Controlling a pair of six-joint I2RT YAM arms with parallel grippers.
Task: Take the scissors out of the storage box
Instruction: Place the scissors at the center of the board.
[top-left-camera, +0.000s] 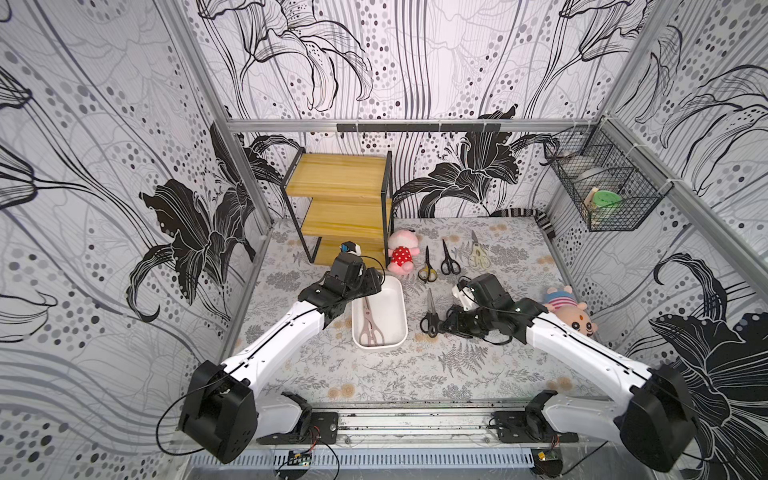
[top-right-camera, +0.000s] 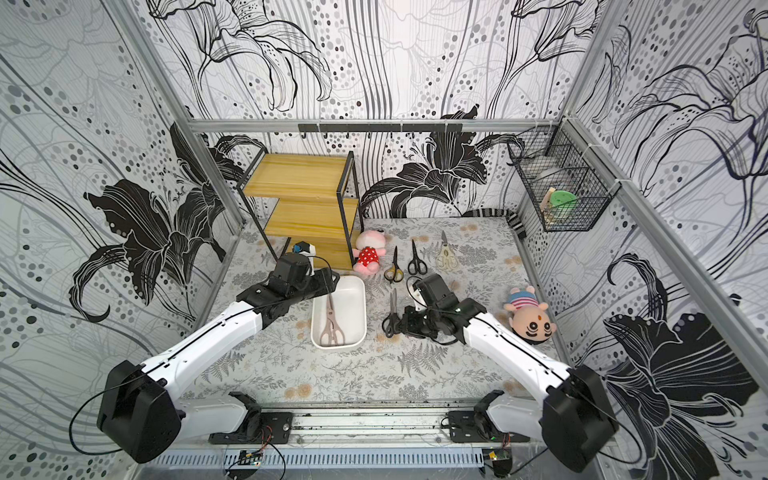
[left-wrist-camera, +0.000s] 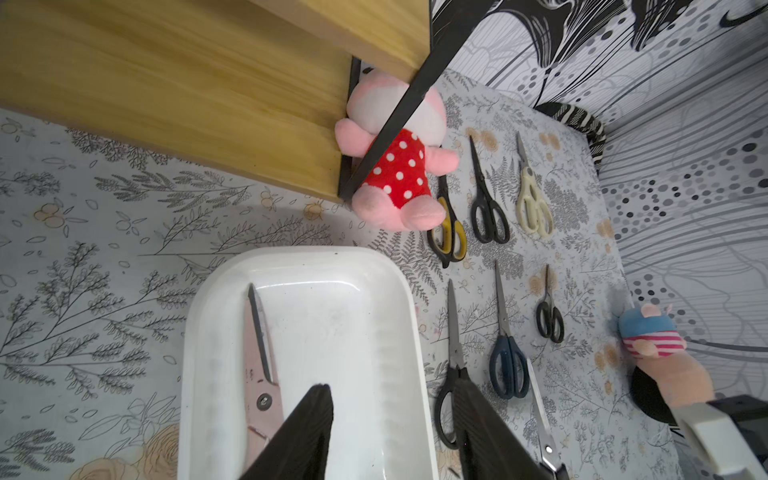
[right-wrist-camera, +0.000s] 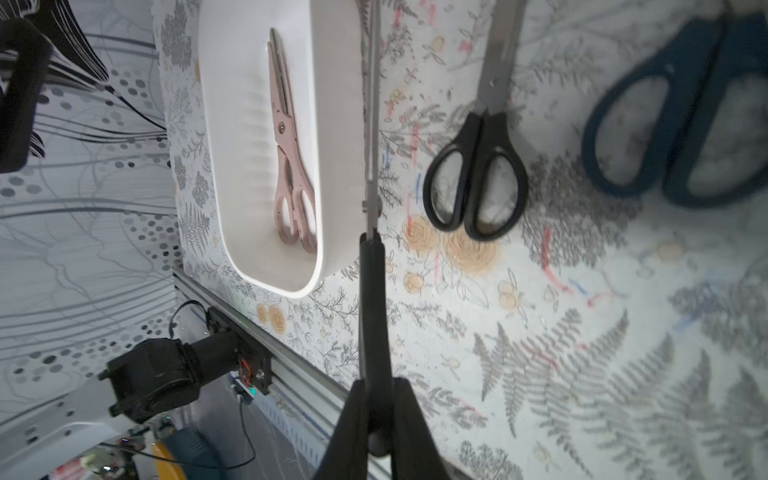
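The left gripper (left-wrist-camera: 395, 432) hangs with jaws parted and nothing between them, directly over the storage box (left-wrist-camera: 291, 255); the pink scissors (left-wrist-camera: 259, 374) lie inside the box, just beside one finger. The right gripper (right-wrist-camera: 376, 432) is clamped on the handle of the black-handled scissors (right-wrist-camera: 374, 311), blades pointing straight out from its fingertips; beyond them a black pair (right-wrist-camera: 478, 178) and a blue pair (right-wrist-camera: 685, 124) lie flat on the mat (right-wrist-camera: 540, 332)

Bright, even light, soft shadows. Both top views bow at the edges. Right wrist view blurs the blue scissors (right-wrist-camera: 702, 104).
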